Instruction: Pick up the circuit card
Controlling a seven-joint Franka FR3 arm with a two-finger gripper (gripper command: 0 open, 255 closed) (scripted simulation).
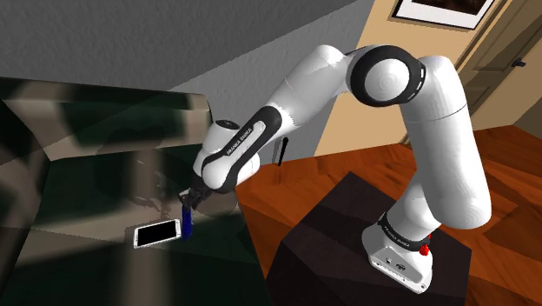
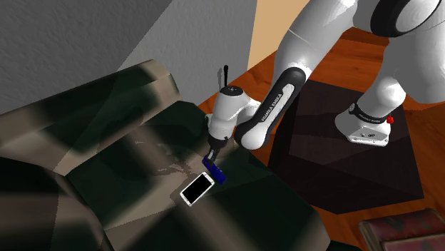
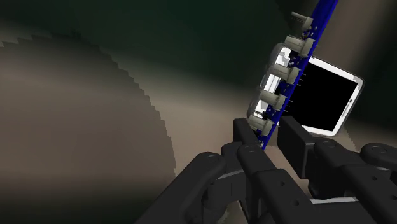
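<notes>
Circuit card (image 3: 287,75): blue board carrying small grey components, standing edge-on between the fingers, which pinch its near end only. Most of the board projects past the fingertips. The gripper (image 3: 270,136) holds a narrow strip close to the board's edge. Risk: on a quick lift the long unsupported end may lever the board round or out of the pinch. A phone (image 3: 326,95), white-rimmed with a black screen, lies on the sofa cushion (image 3: 76,127) just beyond the fingertips, on the card's bare side; a swinging card could strike it. Whether the card is clear of the cushion cannot be determined.
</notes>
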